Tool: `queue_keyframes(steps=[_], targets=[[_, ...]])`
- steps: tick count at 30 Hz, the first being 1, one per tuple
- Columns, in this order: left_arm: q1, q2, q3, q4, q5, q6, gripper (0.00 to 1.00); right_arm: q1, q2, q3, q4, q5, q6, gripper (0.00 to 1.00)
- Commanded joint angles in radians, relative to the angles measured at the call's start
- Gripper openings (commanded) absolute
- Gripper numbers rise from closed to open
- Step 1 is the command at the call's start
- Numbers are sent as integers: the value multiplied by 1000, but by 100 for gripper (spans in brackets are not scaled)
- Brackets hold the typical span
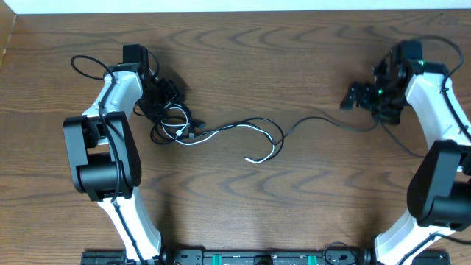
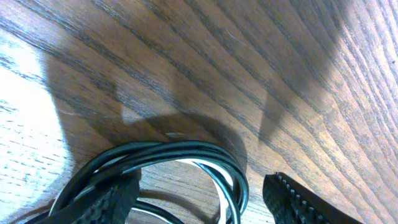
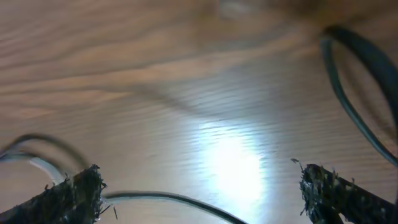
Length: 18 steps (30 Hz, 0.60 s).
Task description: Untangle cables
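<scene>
A tangle of thin black and white cables (image 1: 176, 126) lies on the wooden table left of centre. One black cable (image 1: 324, 119) runs right from it, and a white cable end (image 1: 256, 158) lies near the middle. My left gripper (image 1: 163, 99) sits at the tangle's upper edge. In the left wrist view it (image 2: 199, 199) is open, with a loop of cables (image 2: 186, 149) lying between the fingers and against the left finger (image 2: 118, 199). My right gripper (image 1: 362, 96) is at the far right. It (image 3: 202, 193) is wide open above the table, with a thin black cable (image 3: 168, 198) lying between its fingers.
A thicker black arm wire (image 1: 85, 66) loops out left of the left arm, and a loop of black cable shows at the right edge of the right wrist view. The table's far edge (image 1: 235, 10) runs along the top. Both arm bases stand at the front edge.
</scene>
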Motion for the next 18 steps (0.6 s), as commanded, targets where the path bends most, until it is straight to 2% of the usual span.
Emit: queue_keyframes(steps=[1, 9, 18], targets=[[6, 15, -11, -11, -47, 6, 71, 84, -53, 52, -40, -40, 52, 99], [6, 15, -11, -12, -47, 6, 70, 205, -50, 48, -15, -84, 60, 99], [6, 15, -11, -11, -47, 6, 70, 238, -49, 45, -71, -122, 55, 98]])
